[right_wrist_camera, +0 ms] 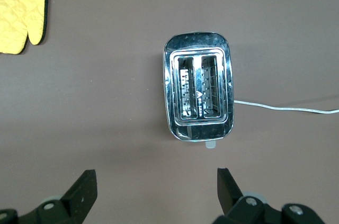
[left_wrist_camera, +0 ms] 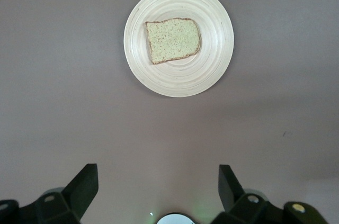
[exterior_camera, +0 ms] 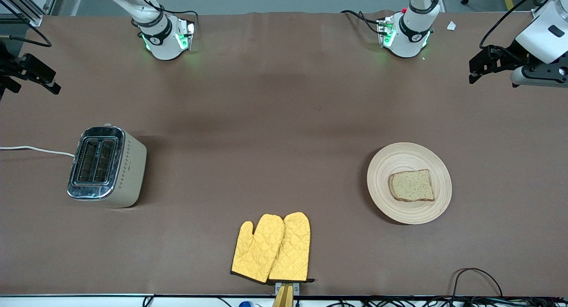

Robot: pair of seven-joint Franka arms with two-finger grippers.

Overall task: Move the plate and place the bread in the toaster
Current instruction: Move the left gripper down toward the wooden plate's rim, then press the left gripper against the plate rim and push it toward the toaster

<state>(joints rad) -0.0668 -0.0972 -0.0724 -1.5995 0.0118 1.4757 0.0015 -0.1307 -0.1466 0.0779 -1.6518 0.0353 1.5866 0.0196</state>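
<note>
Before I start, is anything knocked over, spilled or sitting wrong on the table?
Nothing stands out. The bread lies flat on the plate, the toaster stands upright with both slots empty, and the oven mitts lie flat at the table's front edge.

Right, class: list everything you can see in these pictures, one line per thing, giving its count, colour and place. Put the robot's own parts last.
plate: one, pale wooden beige, toward the left arm's end of the table.
bread: one slice, speckled tan with a brown crust, lying on the plate.
toaster: one, cream with a chrome top, toward the right arm's end of the table, both slots empty.
cord: one, white, running from the toaster off the table edge.
oven mitts: two, yellow, overlapping at the table edge nearest the front camera.
left gripper: one, black, open, up over bare table near the plate.
right gripper: one, black, open, up over bare table near the toaster.
</note>
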